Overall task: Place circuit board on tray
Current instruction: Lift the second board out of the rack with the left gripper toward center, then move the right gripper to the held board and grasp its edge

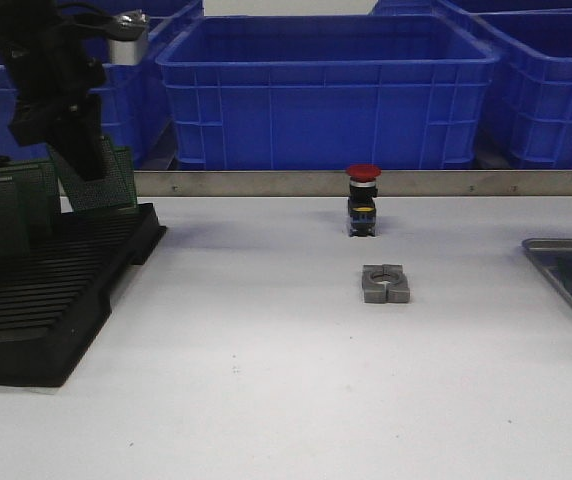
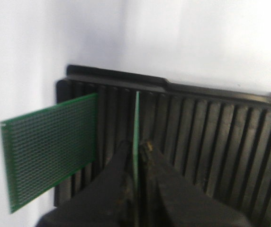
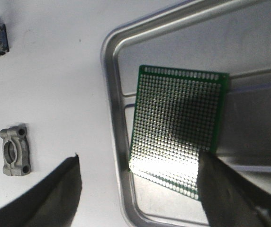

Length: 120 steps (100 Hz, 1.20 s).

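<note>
Pinching a thin green perforated circuit board [image 2: 136, 137] edge-on above the black slotted plastic rack [image 2: 211, 137], the left gripper [image 2: 135, 163] risks snagging neighbouring boards; right gripper [image 3: 135, 189] hangs open over the grey metal tray [image 3: 114, 118].

The front view is evenly lit from above and fairly sharp; the white bench [image 1: 266, 380] reads pale grey, and the button [image 1: 363, 200] and metal block [image 1: 385, 283] cast only short, soft shadows. The left arm [image 1: 56, 80] is a near-black silhouette with little detail. In the left wrist view the picture is soft and slightly blurred throughout; the jaws are dark and out of focus, and a broad grey shadow falls on the bench beyond the rack [image 2: 197, 137]. The right wrist view is brighter: glare whitens part of the board [image 3: 176, 137], the tray [image 3: 114, 118] rim shines, and the fingers [image 3: 230, 194] are blurred.
</note>
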Available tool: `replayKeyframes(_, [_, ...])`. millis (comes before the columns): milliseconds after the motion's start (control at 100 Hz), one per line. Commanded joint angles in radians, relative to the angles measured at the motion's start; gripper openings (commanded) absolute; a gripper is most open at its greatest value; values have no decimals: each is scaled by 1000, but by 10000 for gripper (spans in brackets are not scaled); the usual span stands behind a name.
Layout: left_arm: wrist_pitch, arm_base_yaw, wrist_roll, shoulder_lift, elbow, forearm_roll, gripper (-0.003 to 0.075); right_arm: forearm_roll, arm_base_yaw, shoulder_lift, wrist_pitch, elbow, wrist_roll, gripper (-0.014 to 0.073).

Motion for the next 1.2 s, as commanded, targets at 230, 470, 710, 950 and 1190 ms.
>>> replayKeyframes(230, [102, 2, -26, -95, -62, -88, -18, 38, -7, -45, 29, -25, -10, 533])
replayKeyframes(470, [109, -19, -31, -139, -62, -310, -18, 38, -7, -45, 29, -25, -10, 533])
replayKeyframes(710, [109, -134, -77, -155, -62, -475, -18, 45, -7, -45, 37, -25, -10, 533])
replayKeyframes(950, [109, -294, -136, -155, -62, -499, -18, 49, -7, -45, 43, -25, -10, 533])
replayKeyframes(1190, [109, -399, -137, -155, -62, -499, -18, 52, -7, -45, 47, -25, -10, 533])
